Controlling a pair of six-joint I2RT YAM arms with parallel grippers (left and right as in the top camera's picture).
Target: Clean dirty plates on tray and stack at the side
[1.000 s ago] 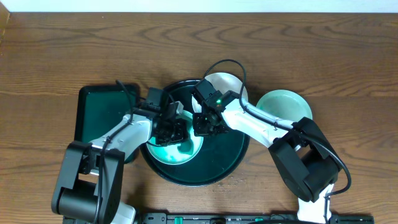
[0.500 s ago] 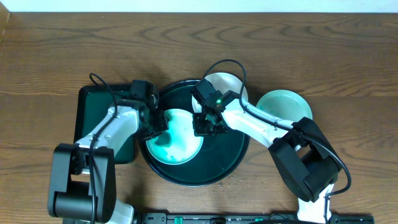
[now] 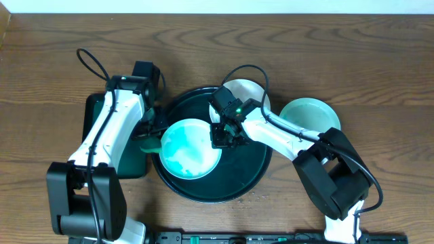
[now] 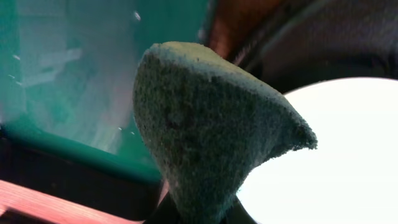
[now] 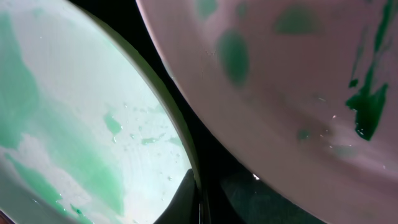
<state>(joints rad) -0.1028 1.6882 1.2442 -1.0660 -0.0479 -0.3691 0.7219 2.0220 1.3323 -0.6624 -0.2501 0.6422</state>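
The round black-green tray [image 3: 244,173] holds a teal-smeared white plate [image 3: 191,148] at its left. My right gripper [image 3: 218,137] is shut on that plate's right rim; the right wrist view shows a finger [image 5: 194,198] against the plate [image 5: 93,124]. A second plate [image 3: 247,91] with green smears lies at the tray's back right, also in the right wrist view [image 5: 298,93]. A third, teal-tinted plate [image 3: 310,115] sits on the table to the right. My left gripper [image 3: 149,139] is shut on a green sponge [image 4: 205,124] at the tray's left edge, beside the plate [image 4: 336,155].
A rectangular dark green tray [image 3: 108,125] lies left of the round tray, under my left arm; it also shows in the left wrist view [image 4: 68,74]. Wooden table surrounds everything. Both arms reach in from the front edge.
My left gripper has drawn back leftward with the sponge, off the smeared plate to the tray's left edge. The right gripper and plate have not moved.
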